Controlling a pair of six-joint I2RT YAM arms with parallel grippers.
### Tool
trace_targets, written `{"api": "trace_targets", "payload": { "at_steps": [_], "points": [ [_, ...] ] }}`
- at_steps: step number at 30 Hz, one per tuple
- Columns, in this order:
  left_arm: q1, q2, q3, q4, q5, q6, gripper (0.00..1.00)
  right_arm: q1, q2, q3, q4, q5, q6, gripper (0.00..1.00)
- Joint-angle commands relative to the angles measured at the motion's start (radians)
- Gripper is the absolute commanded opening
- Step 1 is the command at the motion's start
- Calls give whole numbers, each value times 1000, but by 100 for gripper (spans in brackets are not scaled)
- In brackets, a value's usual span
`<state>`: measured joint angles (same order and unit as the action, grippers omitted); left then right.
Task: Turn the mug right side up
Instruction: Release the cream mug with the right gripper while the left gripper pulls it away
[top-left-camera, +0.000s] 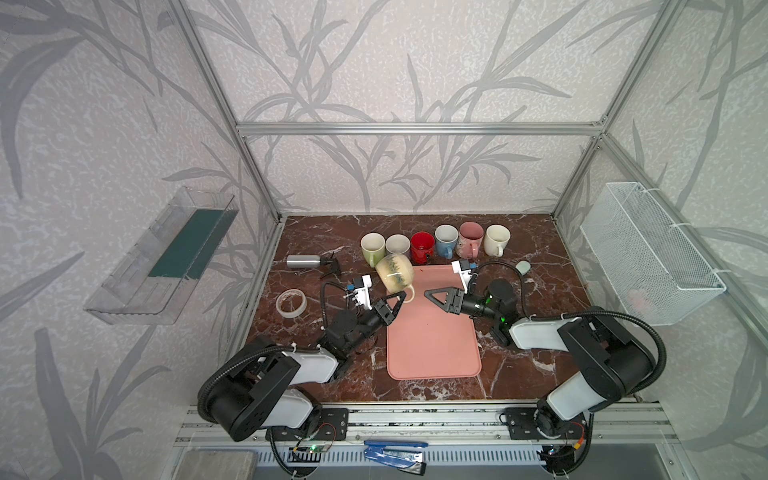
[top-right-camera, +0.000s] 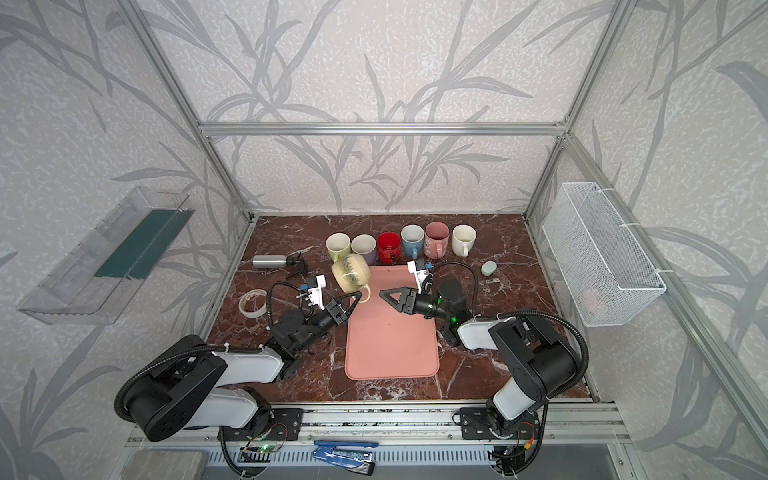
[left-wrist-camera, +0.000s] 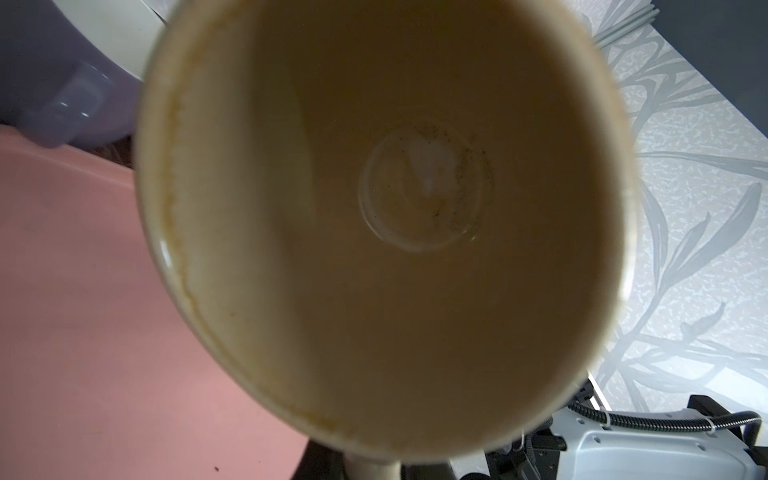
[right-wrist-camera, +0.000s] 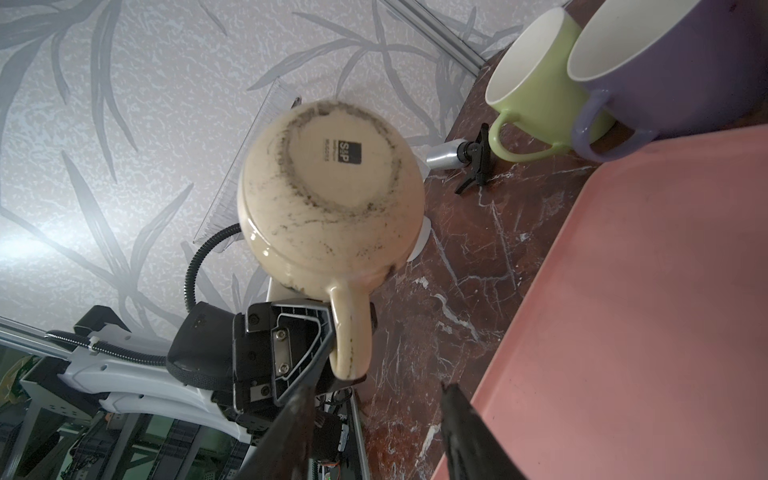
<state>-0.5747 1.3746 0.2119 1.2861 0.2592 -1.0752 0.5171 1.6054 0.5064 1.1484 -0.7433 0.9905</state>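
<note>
A cream mug (top-left-camera: 394, 272) (top-right-camera: 350, 273) with dark speckled bands hangs tilted on its side above the far left corner of the pink mat (top-left-camera: 432, 345) (top-right-camera: 390, 345). My left gripper (top-left-camera: 401, 296) (top-right-camera: 357, 296) is shut on its handle, as the right wrist view shows (right-wrist-camera: 322, 332). In that view the mug's base (right-wrist-camera: 332, 174) faces the camera. The mug's empty inside (left-wrist-camera: 395, 208) fills the left wrist view and hides the jaws there. My right gripper (top-left-camera: 430, 294) (top-right-camera: 384, 294) (right-wrist-camera: 374, 390) stands open just right of the mug, holding nothing.
Several upright mugs stand in a row behind the mat, from green (top-left-camera: 372, 246) to cream (top-left-camera: 496, 240). A spray bottle (top-left-camera: 307, 262) and tape roll (top-left-camera: 291, 302) lie at left. A small grey pebble-like object (top-left-camera: 523, 266) lies at right. A wire basket (top-left-camera: 648, 249) hangs on the right wall.
</note>
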Motion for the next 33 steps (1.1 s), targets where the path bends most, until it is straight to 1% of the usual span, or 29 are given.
{"api": "trace_targets", "payload": {
  "at_steps": [1, 5, 10, 16, 20, 25, 29, 33],
  "points": [
    [59, -46, 2, 125, 5, -3, 0, -1, 23, 46, 38, -23, -12, 50],
    [141, -68, -4, 94, 22, -15, 0, -1, 34, 81, 4, -43, -22, 49],
    [192, -138, 4, -59, -12, 25, 0, -1, 23, 133, -81, -74, -54, 48],
    [224, -267, 36, -357, -109, 93, 0, -1, -14, 180, -248, -96, -132, 48],
    [246, -356, 111, -671, -156, 135, 0, 0, -55, 198, -365, -116, -188, 47],
    [266, -435, 145, -853, -202, 154, 0, 1, -147, 193, -556, -79, -282, 45],
    [291, -451, 201, -985, -208, 185, 0, 1, -186, 179, -598, -64, -305, 45],
    [322, -395, 274, -1062, -175, 194, 0, 2, -188, 174, -581, -73, -294, 43]
  ]
}}
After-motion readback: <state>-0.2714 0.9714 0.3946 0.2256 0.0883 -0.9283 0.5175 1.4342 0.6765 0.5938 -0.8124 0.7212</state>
